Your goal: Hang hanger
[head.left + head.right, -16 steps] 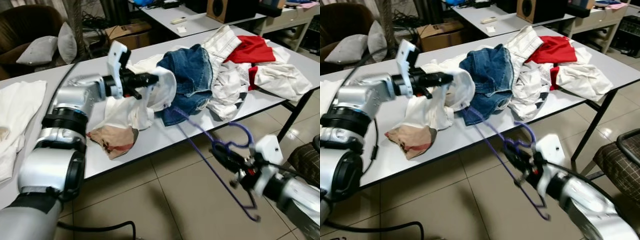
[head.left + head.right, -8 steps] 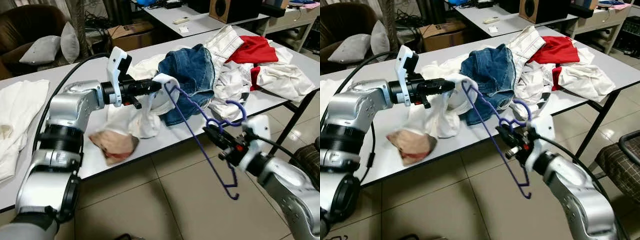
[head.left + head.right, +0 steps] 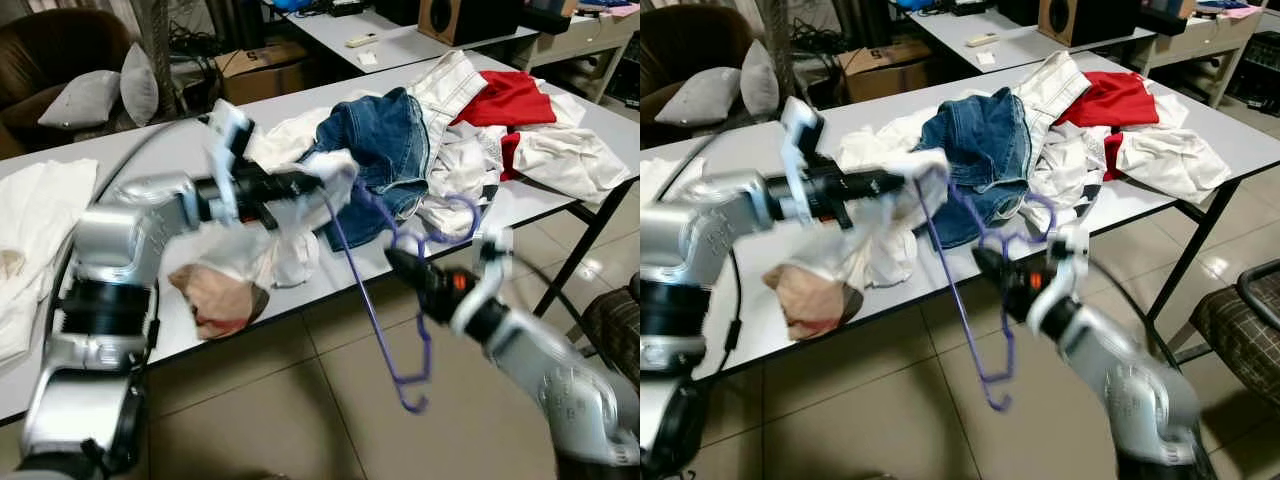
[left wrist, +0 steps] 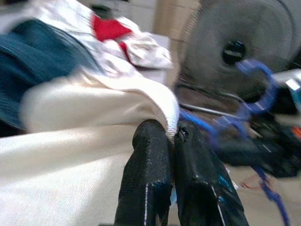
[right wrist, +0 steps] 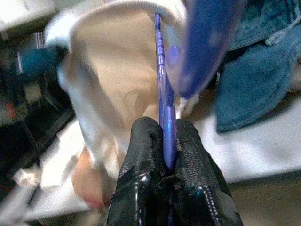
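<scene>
1. Purple plastic identifies the hanger point(image 3: 372, 290) in the left eye view; it is hanging in the air off the front edge of the grey table point(image 3: 180, 150), its hook end pointing up toward the clothes and its lower bar over the tiled floor point(image 3: 300, 400).
2. The right gripper point(image 3: 400, 265) is clenching the hanger near its neck. The left gripper point(image 3: 305, 183) is reaching over the table and pinching the collar edge of a white shirt point(image 3: 285, 250), lifting it off the tabletop. The top of the hanger is sitting just beside that raised collar.
3. The right eye view is showing the same layout. A pair of jeans point(image 3: 980, 140) is lying behind the shirt, with white clothes and a red garment point(image 3: 1110, 100) heaped further right.
4. In the left wrist view, the two black fingers point(image 4: 148, 174) are pressing together on the white hem. The hanger is appearing blurred beyond them.
5. In the right wrist view, the fingers point(image 5: 143, 155) are gripping the thin hanger bar between them. The shirt opening is lying directly ahead, with denim to one side.
</scene>
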